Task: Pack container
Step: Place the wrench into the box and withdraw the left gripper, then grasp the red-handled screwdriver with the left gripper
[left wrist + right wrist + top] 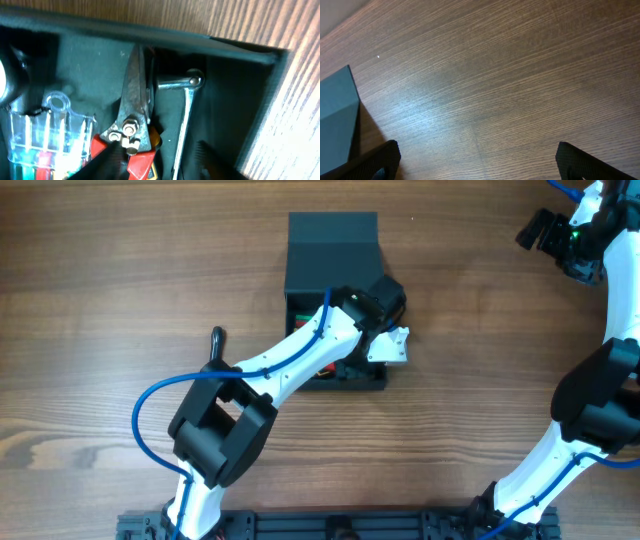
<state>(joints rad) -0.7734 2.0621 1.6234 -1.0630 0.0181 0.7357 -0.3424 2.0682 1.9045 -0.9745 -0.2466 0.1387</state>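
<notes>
The container [332, 240] is a dark teal-grey square box at the table's middle, its lid tipped open at the back. My left gripper [160, 162] reaches down inside it. Its jaws stand apart over the red handles of metal snips [134, 107], and one finger [215, 162] is clear of them on the right. A clear case of screwdriver bits [45, 137] and a slim metal wrench [186, 120] also lie inside the box. My right gripper [477, 162] hangs open over bare wood at the far right [540, 230], holding nothing.
A black-handled tool [217, 342] lies on the wooden table left of the container, beside my left arm [290, 360]. The container's teal side [337, 120] shows at the left of the right wrist view.
</notes>
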